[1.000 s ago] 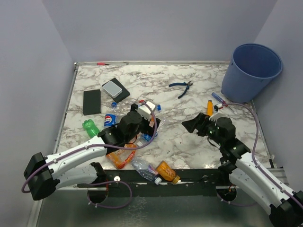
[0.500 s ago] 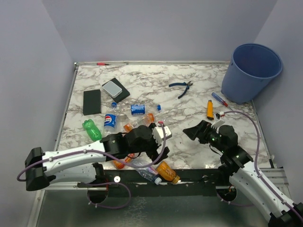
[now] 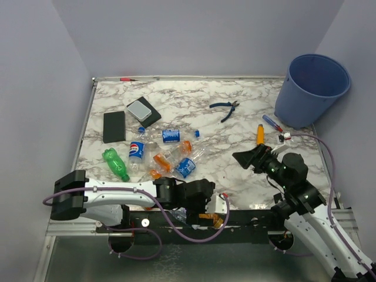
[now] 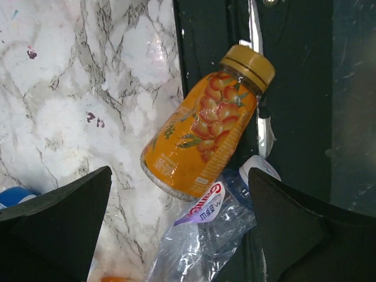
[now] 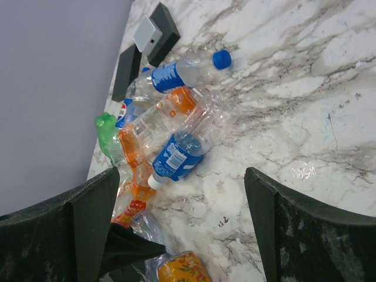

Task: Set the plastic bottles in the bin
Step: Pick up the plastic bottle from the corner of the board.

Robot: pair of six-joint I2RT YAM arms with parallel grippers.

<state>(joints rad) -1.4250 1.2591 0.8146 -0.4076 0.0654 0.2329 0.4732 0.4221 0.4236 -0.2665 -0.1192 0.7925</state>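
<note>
Your left pincer (image 4: 179, 207) is wide open, one finger each side of the orange btl (image 4: 200, 135). That btl lies on its side at the near edge of the tabletop (image 3: 194, 100) w/ its cap over the black rail (image 4: 294, 88), and a crushed clear btl (image 4: 197, 249) lies against its base. Your right pincer (image 5: 182, 226) is open too & holds nothing, looking over the other btls (image 3: 167, 151) piled mid-left, while the bin (image 3: 301, 107) stands upright at the far-right corner, well apart from them.
</note>
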